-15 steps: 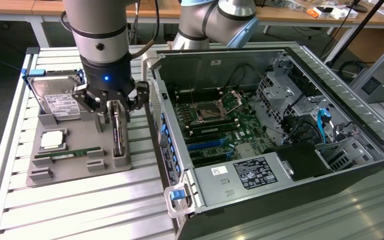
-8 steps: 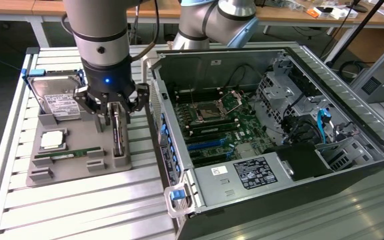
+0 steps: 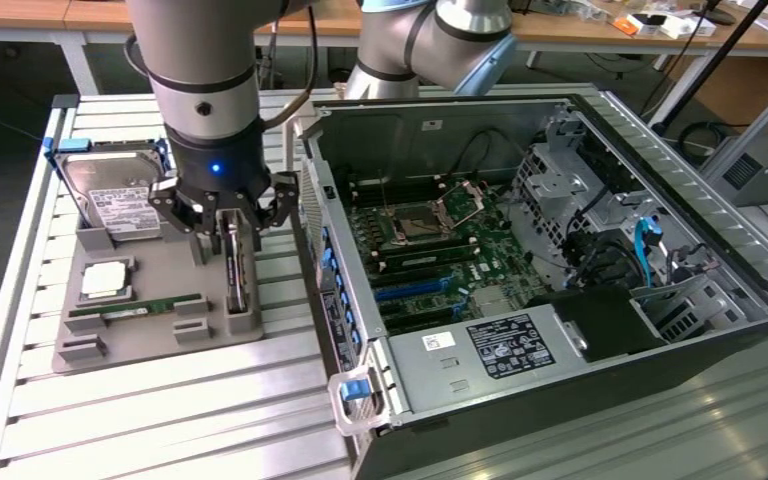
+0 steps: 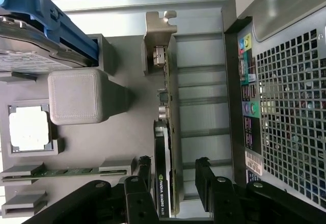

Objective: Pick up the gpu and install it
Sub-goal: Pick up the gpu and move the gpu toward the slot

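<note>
The gpu [image 3: 235, 275] is a thin dark card standing on its long edge in a slot of the grey holder tray [image 3: 144, 345], on the side nearest the computer case. My gripper [image 3: 231, 238] hangs directly over it, open, with one finger on each side of the card. In the wrist view the gpu [image 4: 164, 147] runs from its silver end bracket [image 4: 159, 33] down between my two black fingertips [image 4: 204, 169]. My gripper [image 4: 174, 169] straddles the card's black shroud end. A gap shows between card and finger on the case side.
The tray also holds a hard drive [image 3: 115, 205] in a blue frame, a processor [image 3: 104, 280] and a green memory stick [image 3: 137, 310]. The open computer case [image 3: 704, 250] lies at the exterior view's right, motherboard [image 3: 444, 250] exposed. Its perforated rear panel [image 4: 290, 112] sits close beside the card.
</note>
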